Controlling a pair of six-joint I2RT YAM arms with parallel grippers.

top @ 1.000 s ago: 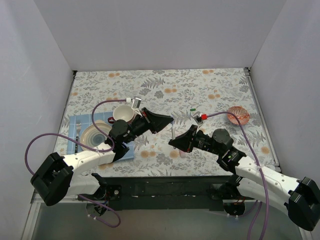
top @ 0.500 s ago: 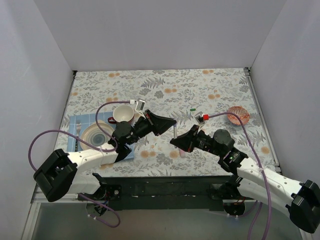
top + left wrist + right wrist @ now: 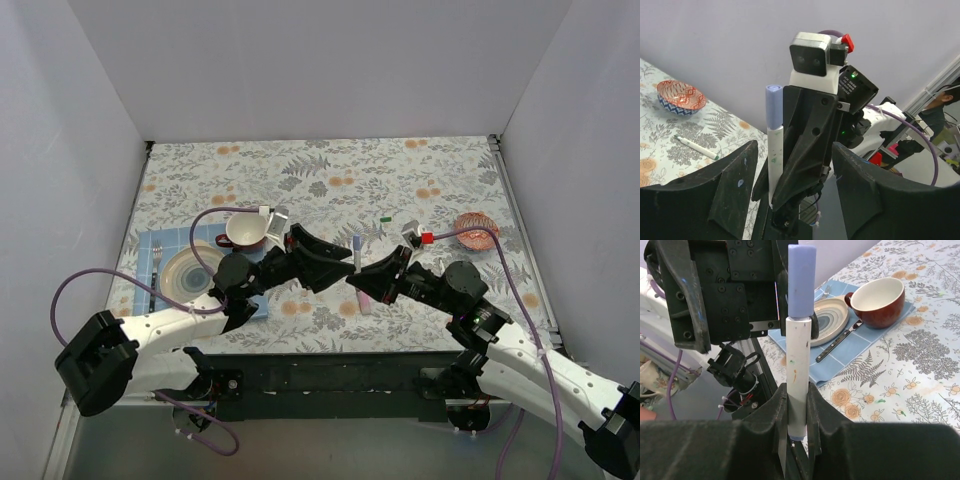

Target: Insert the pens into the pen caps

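Observation:
My right gripper (image 3: 799,412) is shut on the lower end of a white pen (image 3: 800,367), which it holds upright. A lilac pen cap (image 3: 801,280) sits on the pen's top end. In the top view the pen (image 3: 356,258) stands between both grippers, above the table's front middle. The black fingers (image 3: 735,185) of my left gripper (image 3: 795,150) are spread wide on either side of the capped pen (image 3: 775,160) without touching it. A pink pen (image 3: 363,300) lies on the table under my right gripper (image 3: 358,281). Another pen with a green end (image 3: 696,147) lies farther back.
A patterned bowl (image 3: 476,230) sits at the right. On the left, a blue placemat (image 3: 150,245) carries a plate (image 3: 190,272), a red-brown mug (image 3: 245,229), a fork (image 3: 156,270) and a knife (image 3: 837,342). White walls enclose the flowered table.
My left gripper has opened and let go of the lilac cap, which stays on the pen. Both grippers and the pen have shifted a little to the right.

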